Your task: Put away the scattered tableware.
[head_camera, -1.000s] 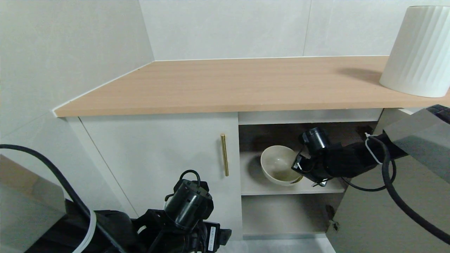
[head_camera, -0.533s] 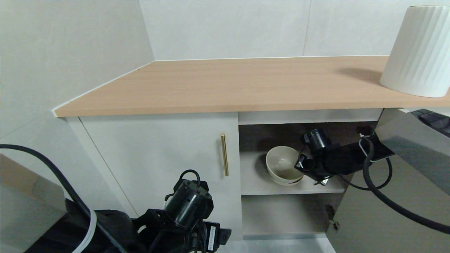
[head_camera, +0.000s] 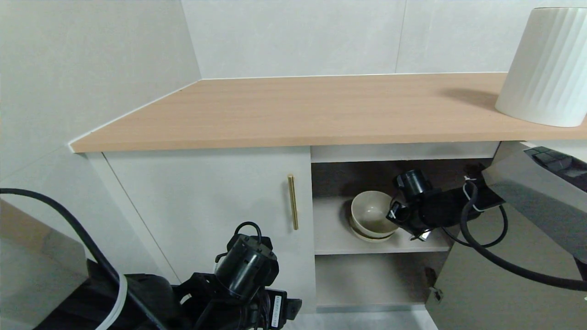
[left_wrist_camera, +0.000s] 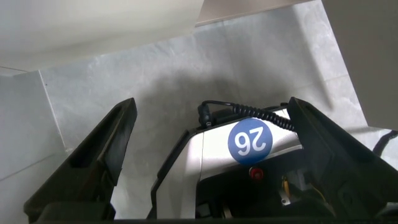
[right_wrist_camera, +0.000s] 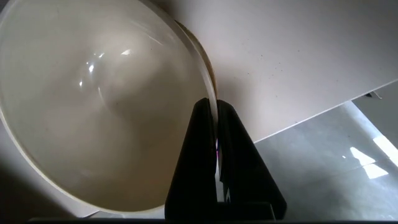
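Note:
A cream bowl (head_camera: 370, 213) rests tilted on top of another dish (head_camera: 372, 237) on the upper shelf (head_camera: 335, 238) of the open cabinet. My right gripper (head_camera: 395, 214) reaches into the cabinet and is shut on the bowl's right rim. In the right wrist view the bowl (right_wrist_camera: 93, 106) is seen close up, with its rim pinched between the black fingers (right_wrist_camera: 202, 143). My left gripper (left_wrist_camera: 211, 155) hangs low in front of the closed left door, pointing at the floor, open with nothing in it.
The right cabinet door (head_camera: 509, 270) stands swung open beside my right arm. The left door (head_camera: 206, 215) with its brass handle (head_camera: 293, 201) is closed. A white ribbed bin (head_camera: 545, 68) stands on the wooden countertop (head_camera: 298, 110). The lower shelf (head_camera: 367, 279) lies beneath.
My right gripper has carried the bowl deeper into the cabinet and lowered it onto the dish on the shelf. The left arm has stayed still.

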